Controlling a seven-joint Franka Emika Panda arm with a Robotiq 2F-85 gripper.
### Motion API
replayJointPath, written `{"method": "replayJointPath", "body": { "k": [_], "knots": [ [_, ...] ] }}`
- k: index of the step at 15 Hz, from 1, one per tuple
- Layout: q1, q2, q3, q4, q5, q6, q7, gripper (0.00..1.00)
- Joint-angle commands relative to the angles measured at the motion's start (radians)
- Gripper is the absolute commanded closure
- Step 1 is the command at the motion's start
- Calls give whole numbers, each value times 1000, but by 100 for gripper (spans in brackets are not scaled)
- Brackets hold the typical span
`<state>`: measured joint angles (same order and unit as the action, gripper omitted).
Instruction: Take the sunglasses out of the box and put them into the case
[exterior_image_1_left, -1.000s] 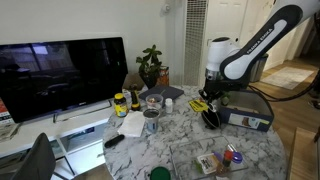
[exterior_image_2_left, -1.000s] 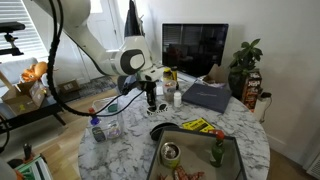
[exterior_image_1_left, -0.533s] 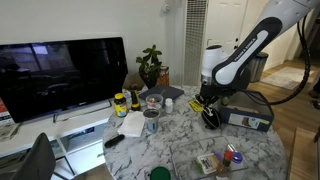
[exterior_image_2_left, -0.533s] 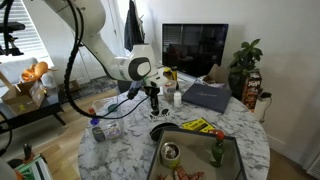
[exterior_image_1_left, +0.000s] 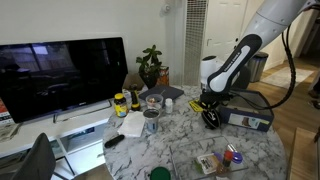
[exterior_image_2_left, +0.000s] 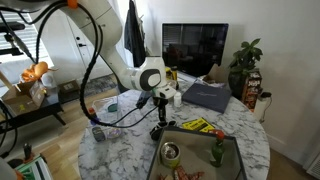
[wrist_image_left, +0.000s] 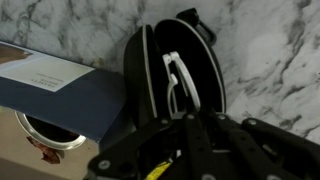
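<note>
Open case (wrist_image_left: 150, 70) just under claw (wrist_image_left: 186, 124), nr box (wrist_image_left: 60, 95).

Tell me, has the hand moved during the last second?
Yes. In an exterior view the hand has come down toward the case, which stays in place, and shifted sideways toward the television.

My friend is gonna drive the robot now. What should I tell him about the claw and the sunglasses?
Claw: it hangs just above the open case. It is shut on the sunglasses.
Things: the case lies open on the marble table, right beside the box. The pale sunglasses frame sits inside the case.
Done: the sunglasses are out of the box and in the case.
Left: let go, then lift it clear.
</note>
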<state>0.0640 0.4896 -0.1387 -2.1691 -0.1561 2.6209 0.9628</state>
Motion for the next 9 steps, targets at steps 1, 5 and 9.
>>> {"method": "replayJointPath", "body": {
  "k": [1,5,9],
  "knots": [
    [27,64,-23,59,38,-71,2,98],
    [42,69,-33,79,39,-142,15,66],
    [68,-43,-50,3,12,-103,34,45]
  ]
}}
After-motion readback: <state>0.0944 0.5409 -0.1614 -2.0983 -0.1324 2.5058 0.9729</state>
